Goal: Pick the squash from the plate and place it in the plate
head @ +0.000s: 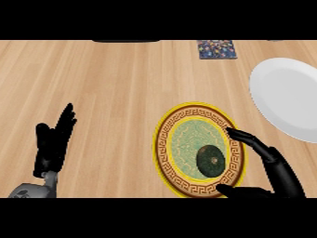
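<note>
Wooden counter top [120, 83], pale, with grain running front to back, filling the whole view.

Patterned plate [169, 153]: round, yellow rim, brown key-pattern band, pale green centre. Lies near the front of the counter, right of the middle.

Squash [211, 160]: dark green, round, with a small lighter spot at its middle. Sits on the patterned plate, in the near right part of the green centre, touching the inner edge of the brown band.

White plate [291, 97]: plain, lying to the far right of the patterned plate, apart from it, its right side cut off by the edge of the view.

Right hand [274, 165]: black, at the near right, spread about the right rim of the patterned plate. Fingers [247, 137] reach over the rim just beyond the squash; thumb [241, 190] lies at the near rim. Hand is spread wide, fingers straight, and seems to stop short of the squash, though contact is hard to judge from this angle.

Left hand [53, 144]: black, at the near left on a grey forearm [32, 189], fingers straight and pointing away, holding nothing, well apart from both plates.

Dark patterned tile-like item [217, 49]: small, at the far edge, right of centre.

Dark object [126, 41]: a sliver only, at the far edge; kind cannot be told.
</note>
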Controlling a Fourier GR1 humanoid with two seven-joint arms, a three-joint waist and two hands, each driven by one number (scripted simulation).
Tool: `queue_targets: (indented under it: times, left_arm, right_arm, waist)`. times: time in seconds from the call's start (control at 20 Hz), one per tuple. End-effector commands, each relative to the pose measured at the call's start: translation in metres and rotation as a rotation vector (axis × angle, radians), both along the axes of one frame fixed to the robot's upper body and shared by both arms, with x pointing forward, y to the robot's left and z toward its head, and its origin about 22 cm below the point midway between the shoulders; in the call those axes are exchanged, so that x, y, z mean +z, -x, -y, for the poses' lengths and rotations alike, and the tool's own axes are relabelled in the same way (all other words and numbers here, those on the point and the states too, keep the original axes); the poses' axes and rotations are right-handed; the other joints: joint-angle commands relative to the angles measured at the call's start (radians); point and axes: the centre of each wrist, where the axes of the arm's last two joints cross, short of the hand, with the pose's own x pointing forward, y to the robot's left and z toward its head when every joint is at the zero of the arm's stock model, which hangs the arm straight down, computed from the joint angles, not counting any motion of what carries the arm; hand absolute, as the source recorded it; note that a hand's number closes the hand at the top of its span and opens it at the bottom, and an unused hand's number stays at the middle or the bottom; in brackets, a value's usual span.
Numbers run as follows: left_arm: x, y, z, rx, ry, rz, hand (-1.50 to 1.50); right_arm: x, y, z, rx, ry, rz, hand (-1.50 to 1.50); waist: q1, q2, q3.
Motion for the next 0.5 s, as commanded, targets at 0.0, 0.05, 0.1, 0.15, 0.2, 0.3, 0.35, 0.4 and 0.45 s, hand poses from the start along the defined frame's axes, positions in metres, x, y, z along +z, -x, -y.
queue_targets:
  times: [0.0,0.05,0.1,0.15,0.2,0.3,0.35,0.4,0.45]
  left_arm:
    - [-0.004,0.002,0.009,-0.013,-0.012,0.006,0.0]
    - [0.001,0.002,0.012,-0.008,-0.007,-0.005,0.0]
    - [0.002,0.008,-0.008,-0.011,-0.001,-0.005,0.0]
    - [0.004,-0.005,0.016,-0.001,0.001,0.003,0.0]
    - [-0.004,0.002,-0.002,-0.004,-0.007,-0.006,0.0]
    - [0.005,-0.001,-0.002,0.002,0.003,-0.007,0.0]
    - [0.003,0.006,0.005,-0.002,0.0,0.0,0.0]
    - [-0.01,0.003,0.012,-0.017,0.005,-0.022,0.0]
    - [-0.001,0.004,-0.007,-0.009,0.008,-0.014,0.0]
  right_arm:
    - [0.005,-0.002,0.028,0.009,0.268,0.008,-1.5]
    - [0.01,0.002,0.015,-0.025,0.338,0.034,-1.5]
    - [0.034,-0.006,0.034,-0.05,0.381,0.028,-1.5]
    - [0.032,0.001,0.023,-0.038,0.448,0.019,-1.5]
    - [0.042,-0.001,0.032,-0.035,0.476,0.021,-1.5]
    - [0.069,-0.001,0.014,-0.043,0.543,-0.004,-1.5]
    - [0.068,-0.011,0.007,-0.04,0.583,-0.05,-1.5]
    - [0.077,-0.013,-0.002,-0.021,0.619,-0.057,-1.5]
    - [0.084,-0.007,-0.004,-0.001,0.644,-0.099,-1.5]
  waist:
    - [0.004,0.001,-0.001]
    - [0.004,-0.001,-0.002]
    - [0.008,-0.002,-0.003]
    - [-0.004,-0.001,-0.003]
    - [0.0,0.0,-0.003]
    - [0.004,-0.002,-0.003]
    - [0.016,0.0,-0.002]
    - [0.012,0.002,-0.003]
    - [0.011,0.0,-0.003]
